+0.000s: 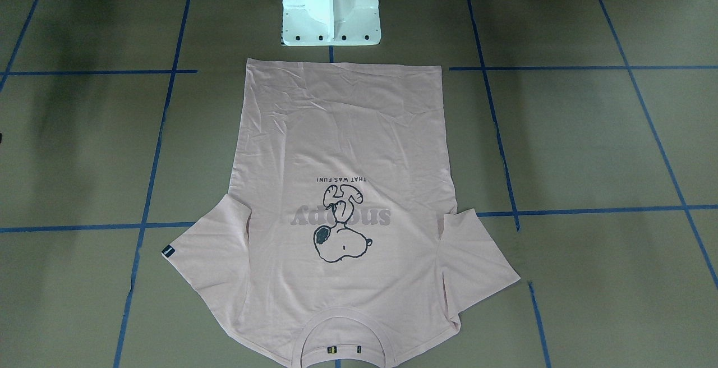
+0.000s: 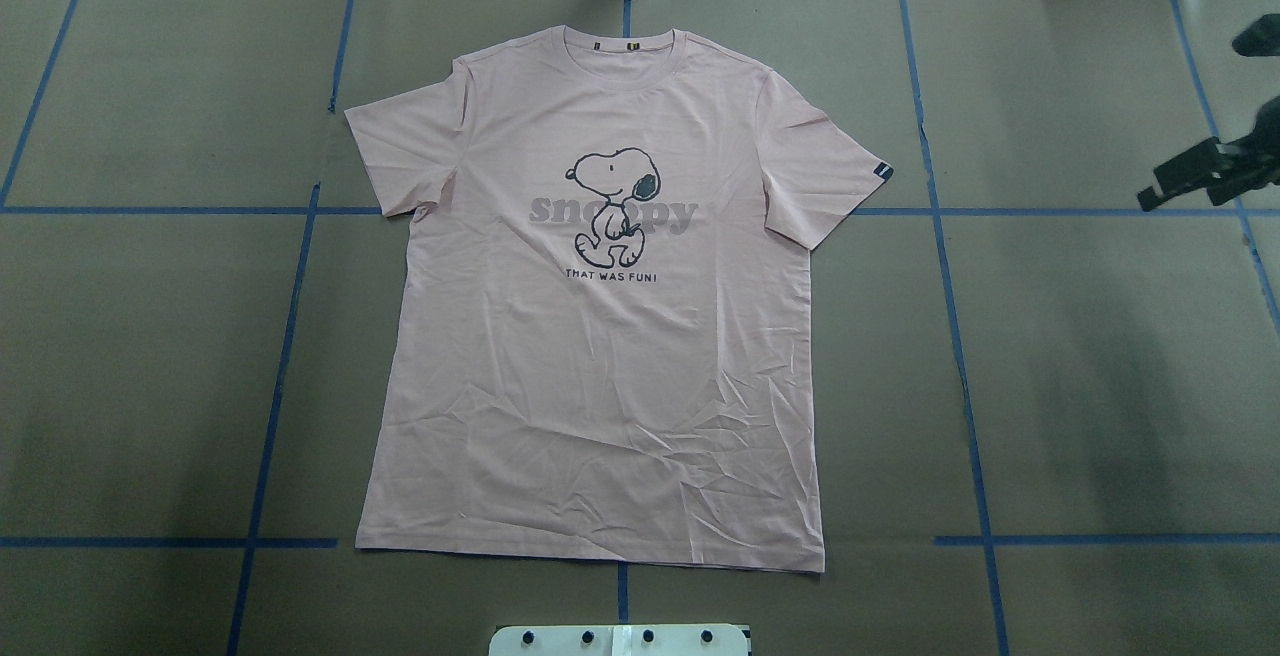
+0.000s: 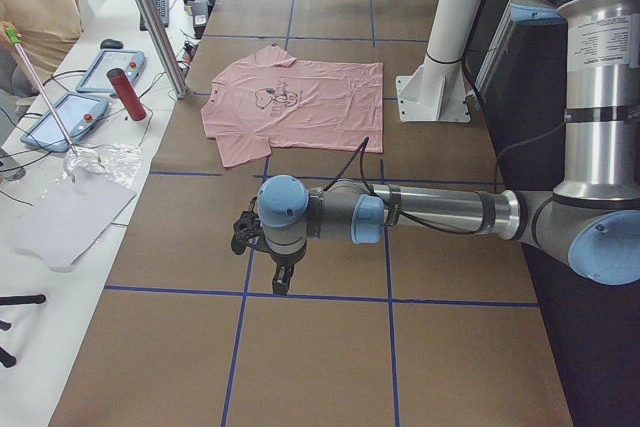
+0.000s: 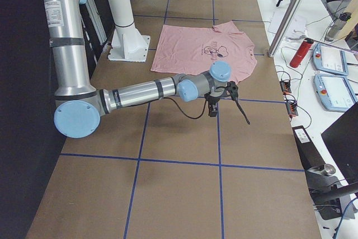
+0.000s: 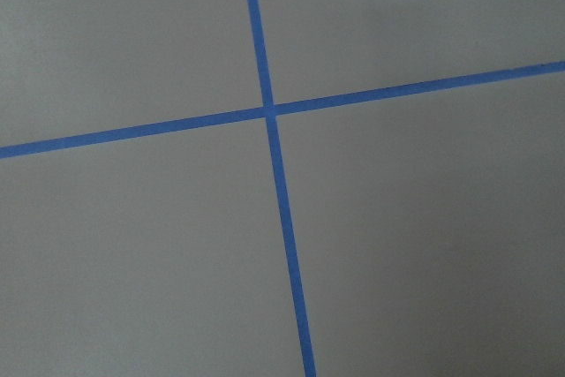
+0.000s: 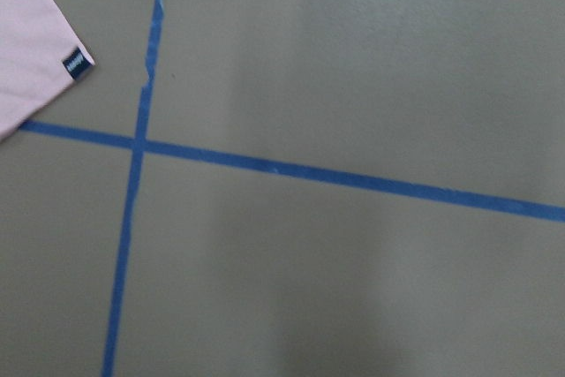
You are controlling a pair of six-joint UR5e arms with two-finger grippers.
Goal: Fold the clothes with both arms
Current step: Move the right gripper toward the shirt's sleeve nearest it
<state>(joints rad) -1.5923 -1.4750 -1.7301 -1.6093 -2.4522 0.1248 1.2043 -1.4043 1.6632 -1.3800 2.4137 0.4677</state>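
Note:
The clothes are one pale pink T-shirt (image 2: 600,336) lying flat and face up mid-table, its Snoopy print showing, collar away from the robot and hem toward the base. It also shows in the front view (image 1: 342,149) and both side views (image 3: 300,107) (image 4: 207,48). Its tagged sleeve corner (image 6: 26,50) fills the top left of the right wrist view. My left gripper (image 3: 283,282) hovers over bare table well off the shirt; I cannot tell its state. My right gripper (image 2: 1150,198) (image 4: 212,110) hangs beyond the tagged sleeve, touching nothing; whether it is open I cannot tell.
The white pedestal base (image 1: 330,9) stands just behind the hem. Blue tape lines (image 5: 269,112) grid the brown table. Along the far edge are a metal post (image 3: 150,17), a red bottle (image 3: 127,94), tablets (image 3: 110,69) and a seated person (image 3: 40,2).

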